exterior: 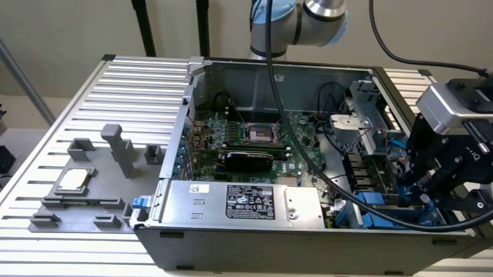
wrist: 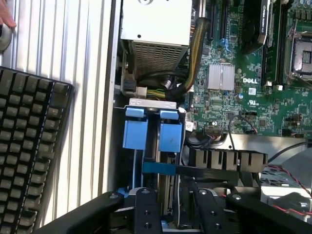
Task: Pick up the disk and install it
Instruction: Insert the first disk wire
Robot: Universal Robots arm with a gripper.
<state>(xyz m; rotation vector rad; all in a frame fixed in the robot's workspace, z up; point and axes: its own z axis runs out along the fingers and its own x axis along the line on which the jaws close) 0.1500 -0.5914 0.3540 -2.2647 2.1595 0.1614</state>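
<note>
Claw [exterior: 419, 193] down in drive bay of open grey metal computer case [exterior: 269, 245], near ribbed counter [exterior: 77, 254] edge, exterior view's right; seemingly clamped on flat silver-grey blue-railed disk [wrist: 168, 195]. Pickup done, disk edge-on in bay, seating looks unfinished.

Open case [exterior: 254, 245] on the table [exterior: 138, 75], read as a dial in the exterior view.
The motherboard [exterior: 254, 135] lies in the case at the dial's centre. The power supply [exterior: 246, 202] sits inside at 6 o'clock, the arm [exterior: 308, 23] stands behind at 12, and the drive bay [exterior: 377, 202] is at 4 with the gripper [exterior: 419, 193] over it. At 9, outside the case, a fixture [exterior: 85, 203] on the table carries a chip [exterior: 73, 180]. A keyboard [wrist: 29, 156] lies on the table just outside the bay-side wall.
</note>
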